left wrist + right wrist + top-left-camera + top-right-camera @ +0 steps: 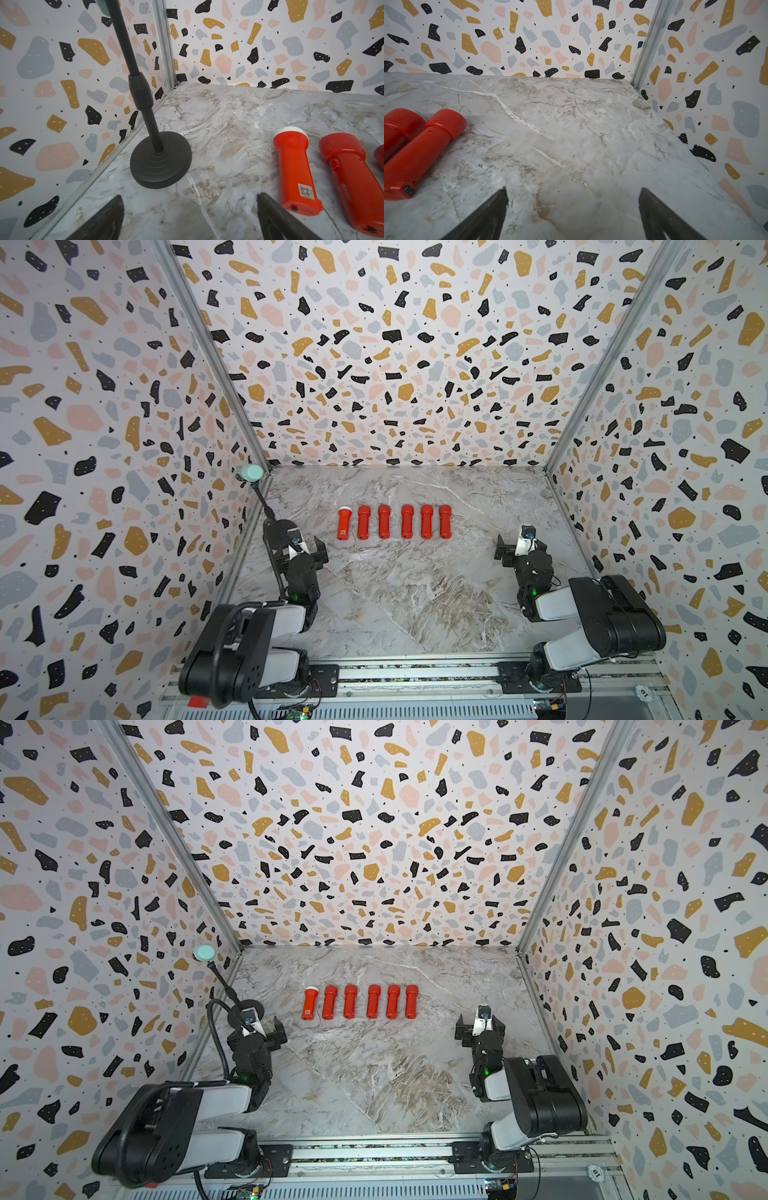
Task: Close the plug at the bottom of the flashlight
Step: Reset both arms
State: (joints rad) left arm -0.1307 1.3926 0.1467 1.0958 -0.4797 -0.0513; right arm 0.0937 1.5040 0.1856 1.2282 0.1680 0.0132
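Near the black stand (262, 499) (224, 982), both top views showed six red flashlights (407, 522) (373, 1002) in a row on the tabletop (415, 593). Left wrist: the left end effector (189, 195) stood spread and empty, with the white-capped flashlight (295, 168) nearest the stand. Right wrist: the right end effector (573, 189) stood spread and empty.

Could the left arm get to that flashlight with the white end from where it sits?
Probably yes: the left arm's jaws stand open, and the white-capped flashlight lies close ahead with nothing between.

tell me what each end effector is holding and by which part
Nothing is held: the left end effector and right end effector are open and empty, clear of the flashlights.
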